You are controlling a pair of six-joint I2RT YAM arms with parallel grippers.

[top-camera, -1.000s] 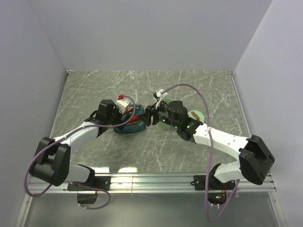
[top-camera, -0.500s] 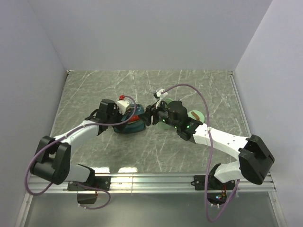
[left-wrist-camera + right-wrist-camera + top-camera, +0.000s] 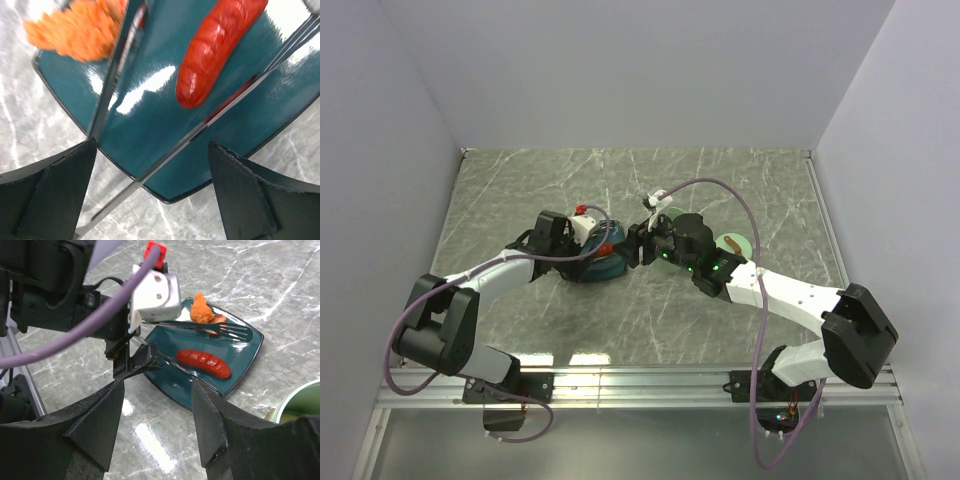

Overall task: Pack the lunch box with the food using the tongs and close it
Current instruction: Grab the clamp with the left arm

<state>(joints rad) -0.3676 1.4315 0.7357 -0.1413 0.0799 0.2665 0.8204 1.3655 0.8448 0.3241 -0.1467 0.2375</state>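
Note:
My left gripper is open around the metal tongs, its jaws standing wide with the tongs' two arms spread between them. The tongs reach out over the dark teal plate. A red sausage lies on the plate between the tongs' arms, and an orange fried piece sits at the far corner. My right gripper is open with nothing in it, well above the table beside the plate's near edge. The pale green lunch box stands just behind it, its lid off to the right.
The two wrists face each other closely across the plate. The lunch box is partly hidden behind the right wrist. Grey walls close in the marble table on three sides, and a metal rail runs along the near edge.
My left wrist has shifted slightly down, over the plate, with the tongs. The right arm has stayed still.

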